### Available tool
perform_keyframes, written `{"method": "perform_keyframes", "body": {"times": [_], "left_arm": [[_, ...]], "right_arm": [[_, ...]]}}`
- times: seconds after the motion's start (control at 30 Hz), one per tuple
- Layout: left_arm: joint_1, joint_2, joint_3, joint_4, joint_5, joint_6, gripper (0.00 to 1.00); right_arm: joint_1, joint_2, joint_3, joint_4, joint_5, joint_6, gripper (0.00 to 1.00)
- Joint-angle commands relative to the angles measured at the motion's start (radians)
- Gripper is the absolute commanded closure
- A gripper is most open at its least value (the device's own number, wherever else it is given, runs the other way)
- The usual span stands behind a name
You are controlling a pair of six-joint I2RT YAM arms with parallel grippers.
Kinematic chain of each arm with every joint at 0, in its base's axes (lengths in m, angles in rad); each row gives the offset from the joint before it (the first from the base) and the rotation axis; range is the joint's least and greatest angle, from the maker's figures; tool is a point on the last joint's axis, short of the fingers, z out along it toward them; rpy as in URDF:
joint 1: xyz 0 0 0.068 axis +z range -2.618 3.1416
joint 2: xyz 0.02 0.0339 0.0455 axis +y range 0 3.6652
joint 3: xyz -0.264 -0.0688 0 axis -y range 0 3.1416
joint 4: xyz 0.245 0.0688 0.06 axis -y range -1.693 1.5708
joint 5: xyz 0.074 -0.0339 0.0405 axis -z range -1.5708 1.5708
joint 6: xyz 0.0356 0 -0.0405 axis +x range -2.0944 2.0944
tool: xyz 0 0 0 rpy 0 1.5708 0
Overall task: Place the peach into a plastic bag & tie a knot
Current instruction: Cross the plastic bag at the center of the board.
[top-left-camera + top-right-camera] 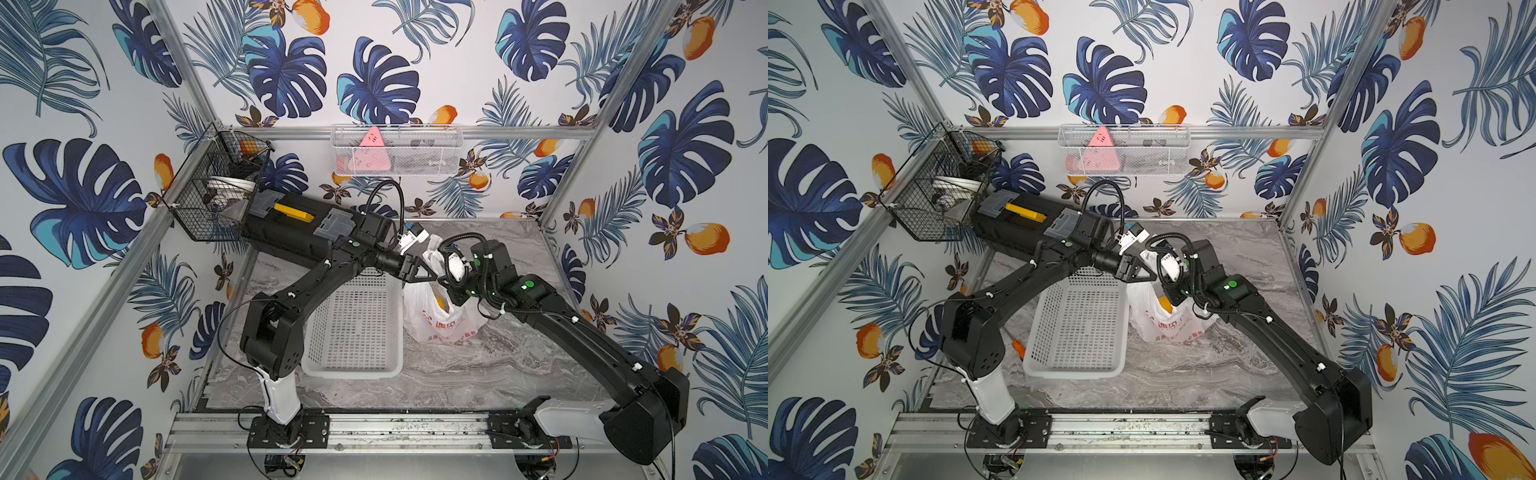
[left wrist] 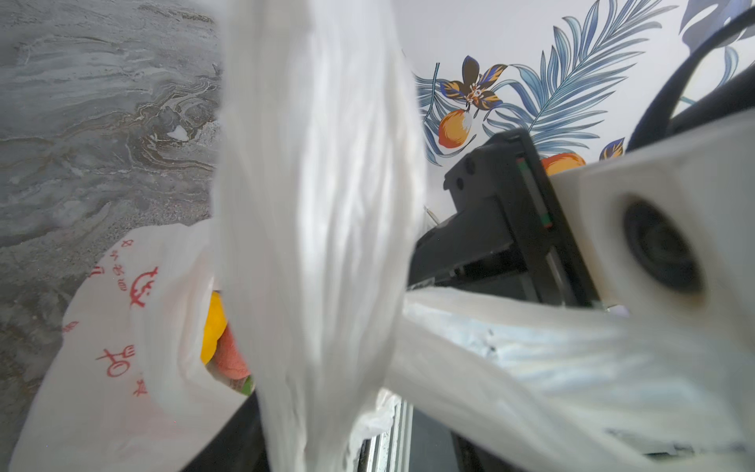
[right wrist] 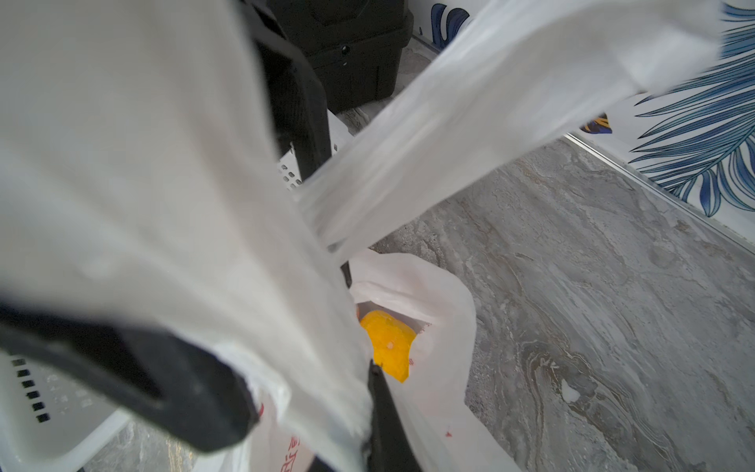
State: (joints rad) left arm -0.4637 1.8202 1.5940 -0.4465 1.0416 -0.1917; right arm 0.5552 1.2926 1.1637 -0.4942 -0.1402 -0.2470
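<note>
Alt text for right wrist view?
Two stretched white handles of the plastic bag cross close to the lens, above its open mouth with the yellow peach inside. Grey marble table beyond; white basket corner at one edge.

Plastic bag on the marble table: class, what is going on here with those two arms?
Both arms meet above the plastic bag, which stands on the table beside the white basket with the peach already inside. The right gripper is shut on a raised handle; the left gripper is beside it. The handles cross, but no knot shows yet.
</note>
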Motion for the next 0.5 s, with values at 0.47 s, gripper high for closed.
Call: {"method": "perform_keyframes", "body": {"times": [0.47], "left_arm": [[-0.017, 0.023, 0.005, 0.253, 0.017, -0.19, 0.52]], "right_arm": [[0.002, 0.008, 0.001, -0.004, -0.016, 0.015, 0.91]]}}
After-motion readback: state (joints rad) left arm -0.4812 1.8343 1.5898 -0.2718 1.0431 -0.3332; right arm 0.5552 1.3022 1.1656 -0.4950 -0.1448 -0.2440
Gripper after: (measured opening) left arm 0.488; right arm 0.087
